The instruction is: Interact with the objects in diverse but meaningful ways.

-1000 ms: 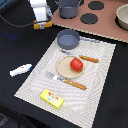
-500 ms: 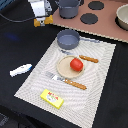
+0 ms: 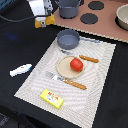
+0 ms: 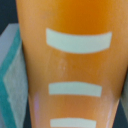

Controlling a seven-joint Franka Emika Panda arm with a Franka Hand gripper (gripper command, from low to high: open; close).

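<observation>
My gripper (image 3: 43, 17) is at the back left of the exterior view, shut on the orange bread loaf (image 3: 45, 21). The loaf (image 4: 70, 65), with its white stripes, fills the wrist view, and the fingers show at both sides there. The grey pot (image 3: 69, 7) stands just to the gripper's right on the toy stove. The grey saucepan (image 3: 68, 39) sits on the striped placemat (image 3: 35, 80). A red tomato (image 3: 76, 64) lies on the beige plate (image 3: 65, 67). Orange-handled cutlery (image 3: 75, 84) lies in front of the plate and another piece (image 3: 89, 59) behind it. The yellow packet (image 3: 52, 98) is at the mat's front. The white bottle (image 3: 20, 70) lies off the mat to the left.
The pink toy stove top (image 3: 107, 22) with black burners (image 3: 90, 19) runs along the back. A pale bowl (image 3: 122, 15) stands at its right end. The table around the mat is black. A grey-teal edge (image 4: 10, 75) shows beside the loaf in the wrist view.
</observation>
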